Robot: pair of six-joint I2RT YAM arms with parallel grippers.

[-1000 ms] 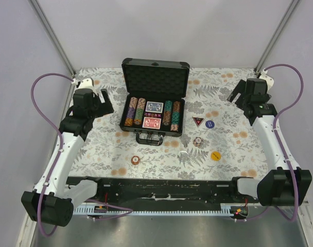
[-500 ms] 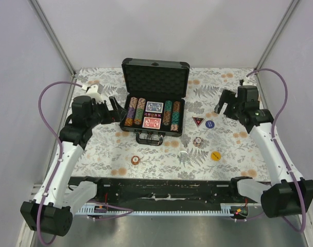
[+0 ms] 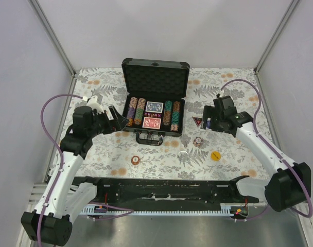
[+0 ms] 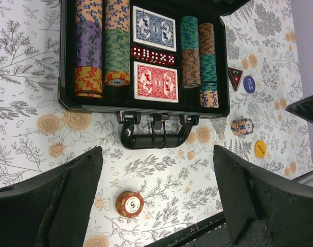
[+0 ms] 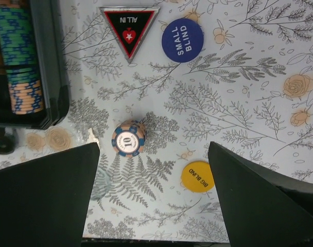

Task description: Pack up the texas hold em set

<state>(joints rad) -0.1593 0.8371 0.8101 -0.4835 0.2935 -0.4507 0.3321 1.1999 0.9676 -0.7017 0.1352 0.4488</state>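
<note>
The black case [image 3: 155, 80] stands open at the table's middle, lid up. In it lie rows of striped chips [image 4: 102, 46], a blue deck [image 4: 154, 28], a red deck [image 4: 155, 82] and red dice [image 4: 153, 55]. Loose on the cloth are a red chip stack [image 3: 135, 160], a blue-edged chip stack [image 5: 128, 138], a triangular all-in button [image 5: 128, 23], a blue small-blind button [image 5: 183, 40] and a yellow big-blind button [image 5: 197, 175]. My left gripper [image 3: 117, 119] hangs open by the case's left end. Above the buttons my right gripper [image 3: 209, 117] is open and holds nothing.
The case's handle [image 4: 154, 136] points toward the arms. A floral cloth [image 3: 161, 154] covers the table. Grey walls with metal corner posts [image 3: 53, 38] close in the left, right and back. The black base rail [image 3: 167, 188] runs along the near edge.
Both arms have swung inward from the table's sides: the left gripper toward the case's left end, the right gripper over the buttons right of the case. Nothing on the table has moved.
</note>
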